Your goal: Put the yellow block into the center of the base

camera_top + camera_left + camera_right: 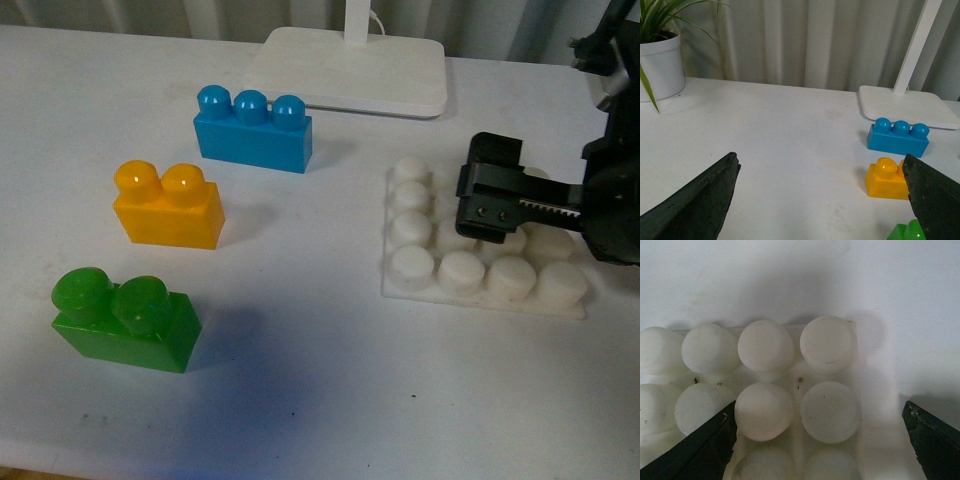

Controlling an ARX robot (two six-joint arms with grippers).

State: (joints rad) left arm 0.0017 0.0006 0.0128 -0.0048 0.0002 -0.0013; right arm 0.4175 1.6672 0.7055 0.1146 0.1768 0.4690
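The yellow block (168, 205) stands upright on the white table at the left, between a blue brick and a green brick. It also shows in the left wrist view (886, 179), partly behind one finger. The base (404, 285) lies flat at the right. My right gripper (490, 195) hovers open and empty over the base; in the right wrist view its fingertips (927, 437) straddle the base studs (830, 411). My left gripper (822, 200) is open and empty above bare table, beside the yellow block. It is out of the front view.
A blue three-stud brick (253, 130) stands behind the yellow block, a green two-stud brick (125, 318) in front of it. A white lamp foot (350, 70) sits at the back. A potted plant (660, 60) stands at the table's far left.
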